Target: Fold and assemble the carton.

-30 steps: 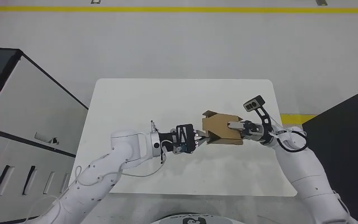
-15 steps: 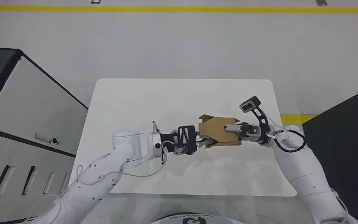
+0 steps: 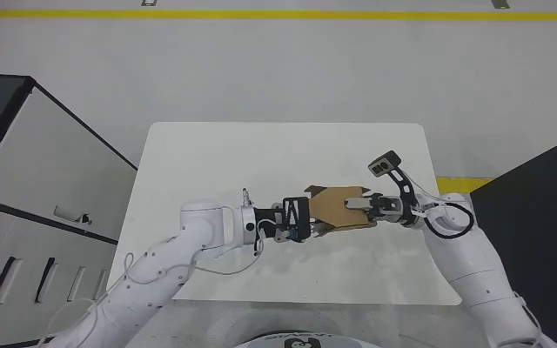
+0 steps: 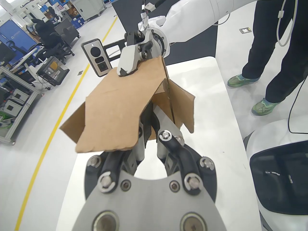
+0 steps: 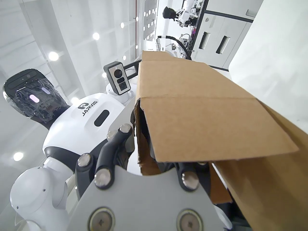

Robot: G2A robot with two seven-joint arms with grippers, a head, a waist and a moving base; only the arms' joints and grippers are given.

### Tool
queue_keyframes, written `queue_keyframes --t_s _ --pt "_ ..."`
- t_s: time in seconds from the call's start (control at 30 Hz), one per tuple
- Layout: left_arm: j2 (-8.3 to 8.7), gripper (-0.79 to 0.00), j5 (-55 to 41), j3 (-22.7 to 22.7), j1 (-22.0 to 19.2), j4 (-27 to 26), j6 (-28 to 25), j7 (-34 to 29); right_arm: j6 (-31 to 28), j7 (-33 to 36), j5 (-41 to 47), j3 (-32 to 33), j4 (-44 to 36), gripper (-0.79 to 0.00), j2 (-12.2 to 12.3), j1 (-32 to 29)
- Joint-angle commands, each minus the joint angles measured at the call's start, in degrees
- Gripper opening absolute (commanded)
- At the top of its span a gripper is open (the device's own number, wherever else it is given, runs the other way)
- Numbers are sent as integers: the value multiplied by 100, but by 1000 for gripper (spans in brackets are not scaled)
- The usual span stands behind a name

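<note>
Carton (image 3: pixel 338 209) of plain brown corrugated cardboard, half-opened with loose end flaps, is held between the two grippers over the right-middle of the white rounded table (image 3: pixel 261 157), well in from every edge. The right gripper (image 3: pixel 352 205) pinches the carton's top panel. The left gripper (image 4: pixel 149 121) reaches under the opposite flaps; I cannot tell whether its claw grips.

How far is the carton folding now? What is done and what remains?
Done: the carton is lifted and partly opened into a tube shape. In hand: the left end effector reaches into one end and the right end effector grips the other. Left: the end flaps hang open, so folding them shut remains.
</note>
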Motion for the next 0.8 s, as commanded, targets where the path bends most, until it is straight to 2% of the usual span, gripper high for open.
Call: queue_keyframes --t_s 0.0,0.37,0.77 --pt "6 -785 -6 -53 8 -27 40 -6 -18 -19 19 8 21 -785 -3 -4" --pt "112 -785 -2 -607 308 -534 107 -36 43 43 610 251 114 -785 -30 -136" --pt "154 -785 104 -781 597 -813 270 200 -131 -132 925 320 382 -785 -167 -181"
